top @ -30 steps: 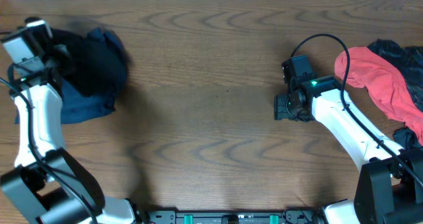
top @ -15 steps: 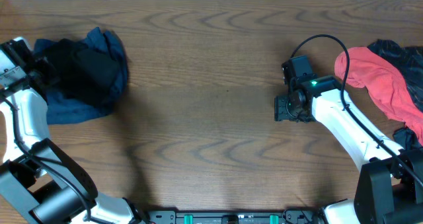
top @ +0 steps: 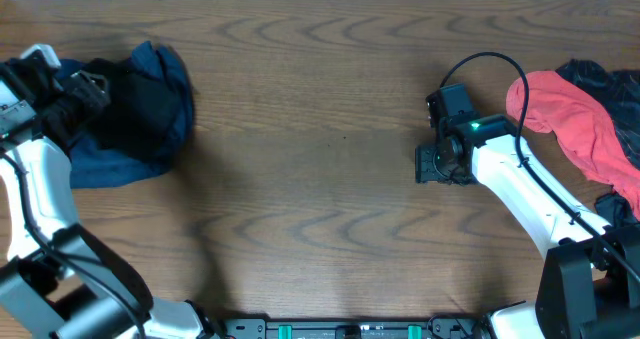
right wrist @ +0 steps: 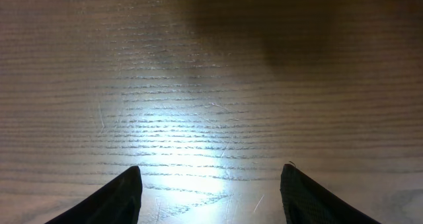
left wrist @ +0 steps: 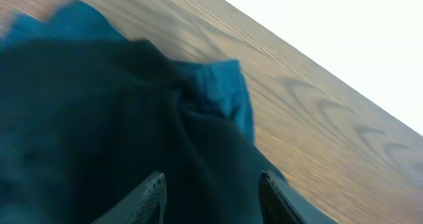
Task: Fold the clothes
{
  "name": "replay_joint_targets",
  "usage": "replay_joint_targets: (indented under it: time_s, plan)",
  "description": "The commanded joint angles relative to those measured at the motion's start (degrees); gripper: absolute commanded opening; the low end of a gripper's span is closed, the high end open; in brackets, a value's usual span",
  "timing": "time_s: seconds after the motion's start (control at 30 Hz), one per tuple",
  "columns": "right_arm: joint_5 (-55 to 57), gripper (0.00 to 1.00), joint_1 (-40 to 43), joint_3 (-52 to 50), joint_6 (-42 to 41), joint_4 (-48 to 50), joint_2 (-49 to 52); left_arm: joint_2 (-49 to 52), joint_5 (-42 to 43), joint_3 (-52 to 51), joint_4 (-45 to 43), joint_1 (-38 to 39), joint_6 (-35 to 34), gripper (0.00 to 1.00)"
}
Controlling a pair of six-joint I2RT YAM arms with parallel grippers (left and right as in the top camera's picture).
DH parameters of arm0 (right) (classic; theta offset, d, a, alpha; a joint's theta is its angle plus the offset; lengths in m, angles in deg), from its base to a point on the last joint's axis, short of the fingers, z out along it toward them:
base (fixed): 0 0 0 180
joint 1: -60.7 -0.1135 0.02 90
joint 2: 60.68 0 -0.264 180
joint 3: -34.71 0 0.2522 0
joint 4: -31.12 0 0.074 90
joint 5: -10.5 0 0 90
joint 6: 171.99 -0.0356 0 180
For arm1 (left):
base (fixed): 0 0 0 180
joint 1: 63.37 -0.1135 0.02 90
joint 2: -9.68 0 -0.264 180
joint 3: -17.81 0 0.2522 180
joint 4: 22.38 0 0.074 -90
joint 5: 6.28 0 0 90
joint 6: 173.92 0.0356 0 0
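left claw (left wrist: 211,184): jaws parted, let go | black garment (top: 140,111): settled flatter on blue garment (top: 110,164) | left arm: wrist turned

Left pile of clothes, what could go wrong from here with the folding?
1. The black shirt lies bunched on a blue garment. The open left gripper, right over it, may pinch both layers.
2. The right gripper is open over bare table, far from the pile, so a one-armed lift would likely leave the shirt crumpled.
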Motion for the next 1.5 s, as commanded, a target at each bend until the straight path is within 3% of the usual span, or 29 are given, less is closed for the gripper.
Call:
replay_joint_targets:
  time_s: [0.0,0.2,0.3,0.37,0.63,0.73,0.77,0.9,0.93,1.3,1.47]
  plan:
    - [0.8,0.65,0.5,1.0,0.7,0.0,-1.0,4.8,5.9,-1.4,0.4,0.5,-1.8,0.47]
    - [0.8,0.65,0.5,1.0,0.7,-0.3,-1.0,13.6,8.3,-1.8,0.7,0.9,-1.9,0.49]
    - [0.8,0.65,0.5,1.0,0.7,-0.3,-1.0,16.2,12.8,-1.8,0.3,0.9,-1.6,0.59]
    - [0.8,0.65,0.5,1.0,0.7,-0.3,-1.0,16.1,13.4,-1.8,-0.1,1.0,-1.4,0.61]
    - [0.8,0.66,0.5,1.0,0.6,0.0,-1.0,6.9,17.4,-1.2,-2.6,1.2,-0.6,0.83]
    - [-1.8,0.71,0.9,1.0,-1.6,2.2,-1.1,1.0,17.1,-1.2,-2.6,2.9,-0.6,0.88]
    - [-4.0,0.75,1.3,1.0,-2.2,3.7,-1.1,-0.9,16.9,-1.2,-2.5,4.0,-0.6,0.98]
    - [-12.6,0.84,3.6,1.0,-2.5,11.2,-1.1,-5.7,9.9,-1.2,0.9,10.7,-0.6,0.98]
    - [-14.1,0.99,4.2,1.0,-2.5,12.7,-1.1,-6.3,7.3,-1.2,2.3,12.9,-0.6,0.98]
    - [-16.8,0.99,15.1,1.1,1.2,19.3,-1.1,-6.7,-24.1,-1.2,16.1,41.8,5.9,0.98]
    - [-20.8,0.99,22.2,1.1,4.4,14.5,-1.7,-6.8,-25.1,-1.2,23.4,46.2,5.9,0.98]
